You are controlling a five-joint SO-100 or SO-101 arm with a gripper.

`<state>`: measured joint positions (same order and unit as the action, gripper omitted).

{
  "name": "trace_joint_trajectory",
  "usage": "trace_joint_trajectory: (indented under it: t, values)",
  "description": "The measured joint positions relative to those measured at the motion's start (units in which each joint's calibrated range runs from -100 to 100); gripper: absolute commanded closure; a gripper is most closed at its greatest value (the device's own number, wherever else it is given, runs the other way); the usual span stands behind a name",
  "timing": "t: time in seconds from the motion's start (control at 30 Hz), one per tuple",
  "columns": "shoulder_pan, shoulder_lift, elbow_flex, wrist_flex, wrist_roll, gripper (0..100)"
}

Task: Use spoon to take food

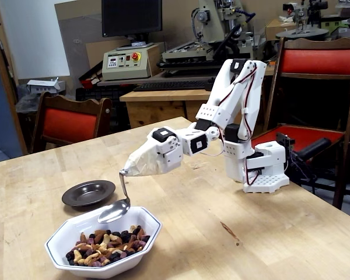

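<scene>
Claw (126,170) is wrapped in beige cloth, so I cannot tell how its jaws stand; the spoon (118,205) hangs from its tip. Nearest me, by the table's (233,233) front edge, the white bowl (137,249) holds the food (105,243). Spoon's oval end sits just above the bowl's far rim. Beyond, toward the left edge, I see a dark saucer (88,192).

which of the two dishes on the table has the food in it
The white octagonal bowl nearest the camera holds the food; the small dark round dish behind it looks empty.
</scene>
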<state>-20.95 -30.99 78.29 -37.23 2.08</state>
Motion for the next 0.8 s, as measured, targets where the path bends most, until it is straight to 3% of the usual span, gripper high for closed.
trace_joint_trajectory:
  t: [0.4, 0.8]
  values:
    - [0.0, 0.0, 0.0, 0.4, -0.4, 96]
    - [0.0, -0.2, -1.0, 16.3, -0.5, 96]
